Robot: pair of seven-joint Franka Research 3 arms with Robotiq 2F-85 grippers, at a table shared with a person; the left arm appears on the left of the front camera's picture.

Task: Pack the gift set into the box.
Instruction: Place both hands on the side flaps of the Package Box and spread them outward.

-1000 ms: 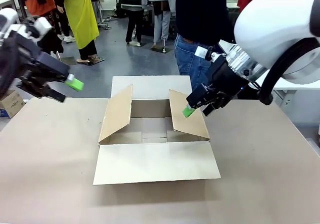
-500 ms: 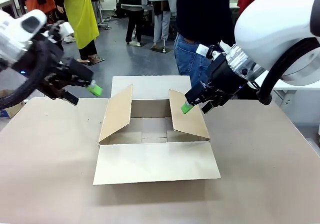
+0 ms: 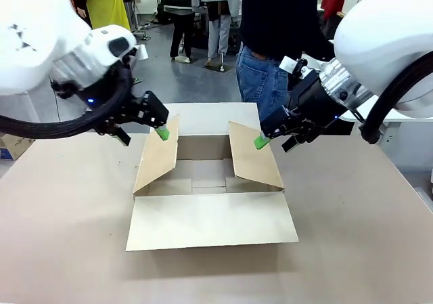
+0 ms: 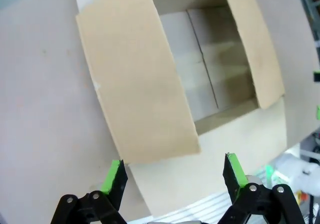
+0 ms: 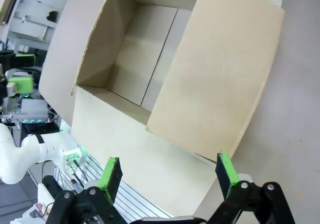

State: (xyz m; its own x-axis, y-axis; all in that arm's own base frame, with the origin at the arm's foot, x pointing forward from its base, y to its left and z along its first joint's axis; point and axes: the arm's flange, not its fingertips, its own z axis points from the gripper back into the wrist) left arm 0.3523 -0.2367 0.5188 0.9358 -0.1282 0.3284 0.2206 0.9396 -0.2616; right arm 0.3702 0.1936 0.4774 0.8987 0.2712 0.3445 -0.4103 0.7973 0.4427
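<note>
Left claw (image 3: 145, 137) swung from upper left to left flap (image 3: 157, 156) of the big brown corrugated cardboard box (image 3: 210, 219); right claw (image 3: 274, 143) stays at right flap (image 3: 256, 158); both wide open, empty; packing unstarted

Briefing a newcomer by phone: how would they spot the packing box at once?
In the middle of the brown table sits the box. It is large, open and empty, side flaps raised, unlike the small printed box off the table's left edge.

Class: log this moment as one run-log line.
left gripper: open, by left flap | right gripper: open, by right flap | cardboard box: open, empty
</note>
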